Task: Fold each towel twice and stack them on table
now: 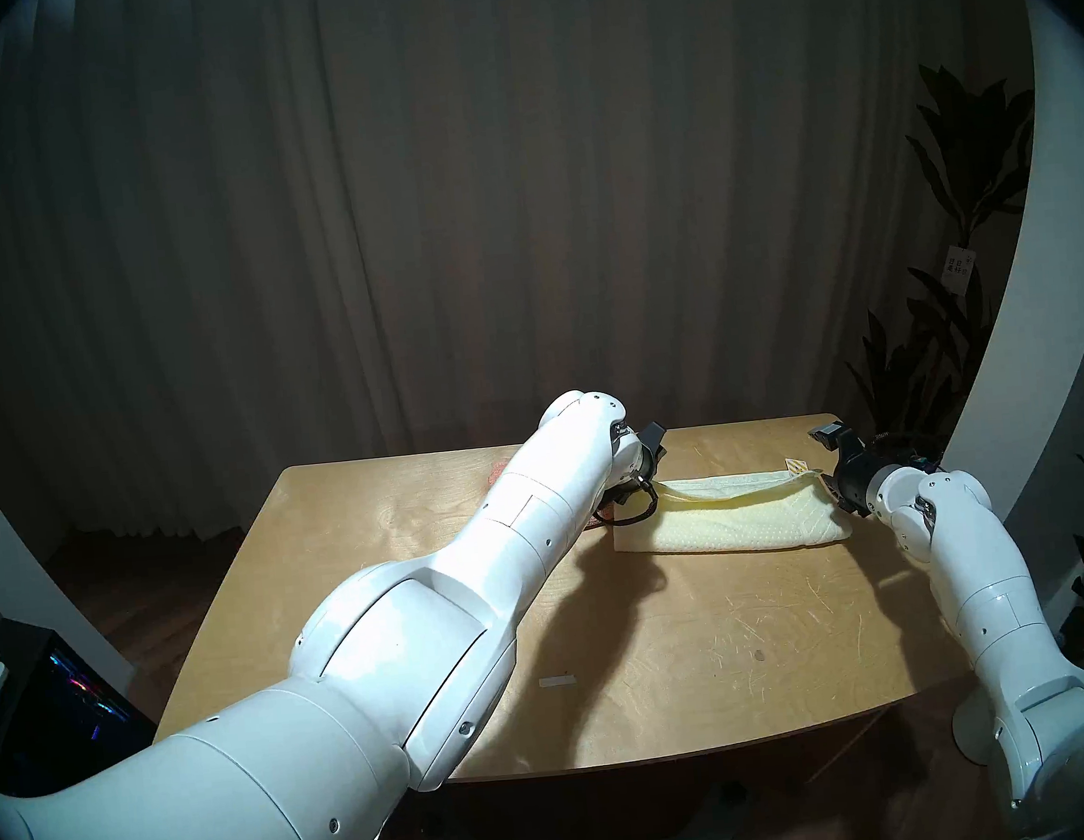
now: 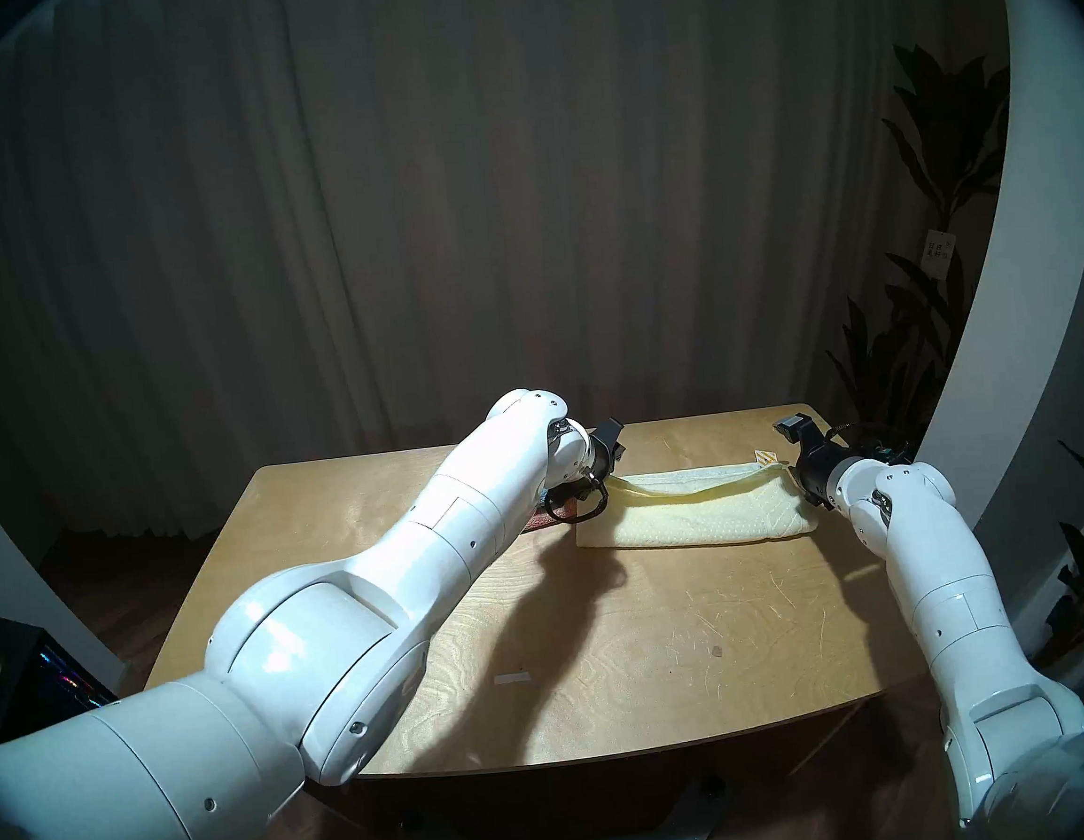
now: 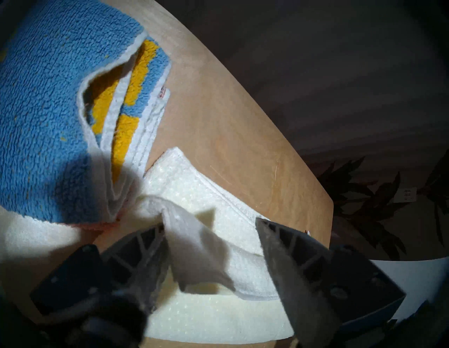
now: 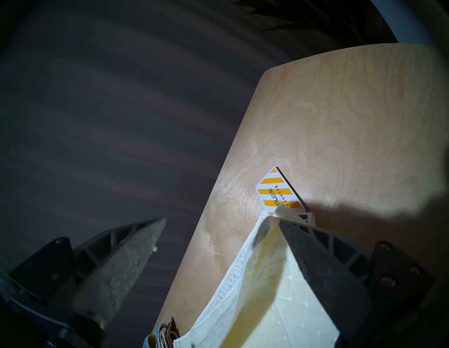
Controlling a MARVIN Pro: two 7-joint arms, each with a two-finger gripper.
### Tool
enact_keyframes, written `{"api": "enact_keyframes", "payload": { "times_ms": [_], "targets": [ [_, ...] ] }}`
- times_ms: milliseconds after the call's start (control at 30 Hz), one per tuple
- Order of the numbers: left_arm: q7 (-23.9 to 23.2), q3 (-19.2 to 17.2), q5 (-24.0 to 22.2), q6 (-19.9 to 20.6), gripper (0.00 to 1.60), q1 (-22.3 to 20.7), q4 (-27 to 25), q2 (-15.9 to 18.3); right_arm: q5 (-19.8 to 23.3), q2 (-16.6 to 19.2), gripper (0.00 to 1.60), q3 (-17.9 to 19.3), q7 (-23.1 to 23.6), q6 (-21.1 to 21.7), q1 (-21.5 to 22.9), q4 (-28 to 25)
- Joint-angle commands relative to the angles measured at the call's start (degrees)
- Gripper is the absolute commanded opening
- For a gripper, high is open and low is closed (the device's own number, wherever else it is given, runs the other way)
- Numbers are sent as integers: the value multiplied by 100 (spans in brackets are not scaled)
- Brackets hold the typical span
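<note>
Now folded once: cream towel (image 1: 724, 521) on table (image 1: 677, 646). Left gripper (image 3: 209, 222) spread around its corner; right gripper (image 4: 222, 222) wide open, patterned towel (image 3: 48, 121) at ten o'clock.

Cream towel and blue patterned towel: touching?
Touching. In the left wrist view the blue patterned towel's folded edge lies on the cream towel's end, with no table showing between them.

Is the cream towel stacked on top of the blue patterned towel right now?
No, the cream towel lies on the table beside the blue patterned towel, whose edge overlaps it.
</note>
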Motion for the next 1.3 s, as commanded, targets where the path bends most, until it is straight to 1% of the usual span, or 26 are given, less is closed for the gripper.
{"api": "enact_keyframes", "payload": {
  "times_ms": [0,67,167,233,367,400,433,467,500,533,567,600,667,767,933,1267],
  "targets": [
    [-272,-20,55,-62,105,-435,155,-121,-25,-24,160,-26,154,-29,285,17],
    [-382,-9,106,-125,99,-502,288,-138,-50,-43,160,-36,183,-38,324,56],
    [-499,3,149,-150,107,-563,383,-147,-76,-61,160,-42,220,-44,355,87],
    [-519,-23,137,-151,105,-594,407,-155,-89,-72,160,-40,238,-47,370,96],
    [-580,-25,156,-151,114,-592,309,-129,-87,-69,160,-9,249,-41,384,58],
    [-636,-33,153,-139,120,-564,217,-110,-88,-50,160,9,280,-30,371,11],
    [-746,-40,141,-94,148,-507,45,-78,-76,-17,160,39,292,-5,338,-76],
    [-790,-39,139,-61,160,-476,-65,-63,-69,11,160,59,300,16,312,-139],
    [-790,-39,139,-61,160,-476,-65,-63,-69,11,160,59,300,16,312,-139],
    [-950,-74,84,26,160,-416,-244,-56,-49,67,160,99,325,73,226,-259],
    [-1082,-102,46,70,160,-403,-276,-70,-49,97,160,117,349,91,163,-318],
    [-1128,-130,14,123,160,-327,-426,-41,-32,117,160,145,358,103,94,-384],
    [-1263,-185,-37,171,160,-285,-471,-38,11,131,160,189,380,144,-25,-484],
    [-1370,-212,-60,229,160,-134,-754,107,57,132,160,248,409,192,-205,-635],
    [-1433,-307,-99,248,160,14,-976,356,139,111,160,327,399,267,-495,-771],
    [-1536,-522,-45,116,160,112,-1241,873,258,107,160,470,379,385,-995,-867]
  ]
}}
